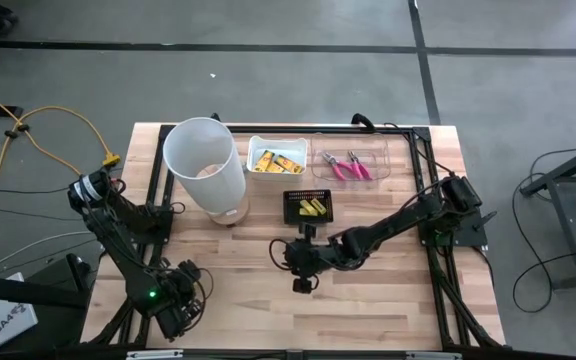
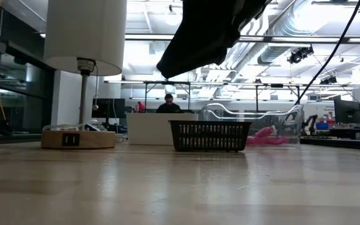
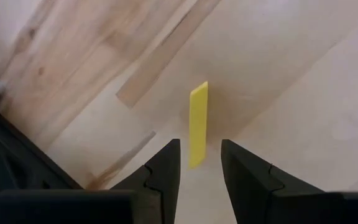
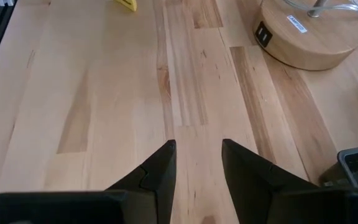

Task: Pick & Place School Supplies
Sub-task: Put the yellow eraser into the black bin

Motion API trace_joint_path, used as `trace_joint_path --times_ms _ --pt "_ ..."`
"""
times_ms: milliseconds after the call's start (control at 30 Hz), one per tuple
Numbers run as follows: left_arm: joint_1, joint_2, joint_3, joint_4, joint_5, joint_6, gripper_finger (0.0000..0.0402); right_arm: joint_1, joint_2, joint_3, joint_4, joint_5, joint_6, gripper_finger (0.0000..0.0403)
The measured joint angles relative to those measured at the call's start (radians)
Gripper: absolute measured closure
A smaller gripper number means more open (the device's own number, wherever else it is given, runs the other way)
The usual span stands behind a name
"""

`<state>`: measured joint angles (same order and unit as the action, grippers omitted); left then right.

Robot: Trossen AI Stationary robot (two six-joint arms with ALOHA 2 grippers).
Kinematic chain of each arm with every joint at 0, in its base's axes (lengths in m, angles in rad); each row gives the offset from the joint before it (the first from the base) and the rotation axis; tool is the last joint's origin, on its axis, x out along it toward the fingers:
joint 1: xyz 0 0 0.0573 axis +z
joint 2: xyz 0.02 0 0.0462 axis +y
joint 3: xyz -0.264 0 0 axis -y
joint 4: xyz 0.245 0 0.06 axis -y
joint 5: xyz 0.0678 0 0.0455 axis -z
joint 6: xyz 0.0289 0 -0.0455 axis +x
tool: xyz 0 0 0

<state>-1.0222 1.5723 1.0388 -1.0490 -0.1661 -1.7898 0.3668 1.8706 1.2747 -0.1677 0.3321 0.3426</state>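
In the left wrist view a narrow yellow block (image 3: 197, 124) lies on the bare wood, its near end between my left gripper's (image 3: 200, 155) open fingers, with a gap on each side. That gripper (image 1: 176, 315) is low at the table's near left corner. My right gripper (image 4: 197, 149) is open over bare wood near the table's middle (image 1: 303, 280), just on the near side of the black tray (image 1: 308, 207), which holds yellow pieces. Yellow packets (image 1: 275, 160) lie in a white tray. Pink-handled pliers (image 1: 346, 166) lie in a clear bin. A yellow piece (image 4: 124, 4) shows at the right wrist picture's edge.
A tall white cylinder (image 1: 205, 165) stands on a round wooden base (image 4: 316, 31) at the far left, beside the white tray. The white tray (image 2: 210, 135) and clear bin (image 2: 255, 125) line the far side. Bare wood stretches along the near edge. A person sits behind the table.
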Motion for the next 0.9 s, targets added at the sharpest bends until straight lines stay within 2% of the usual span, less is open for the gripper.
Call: trace_joint_path --times_ms 233,533,733,900 --pt "-0.019 0.0 -0.046 0.08 0.0 -0.013 0.029 0.0 0.0 0.0 0.009 0.0 0.004 0.0282" --pt "-0.031 0.0 -0.085 0.106 0.0 -0.014 0.029 0.002 0.0 0.0 0.03 -0.021 0.004 0.0282" --pt "-0.031 0.0 -0.139 0.225 -0.007 0.009 0.029 0.003 0.0 0.0 0.03 -0.019 0.022 0.0282" --pt "-0.03 0.0 -0.172 0.234 -0.008 0.005 0.029 0.003 0.0 0.0 0.03 -0.019 0.023 0.0282"
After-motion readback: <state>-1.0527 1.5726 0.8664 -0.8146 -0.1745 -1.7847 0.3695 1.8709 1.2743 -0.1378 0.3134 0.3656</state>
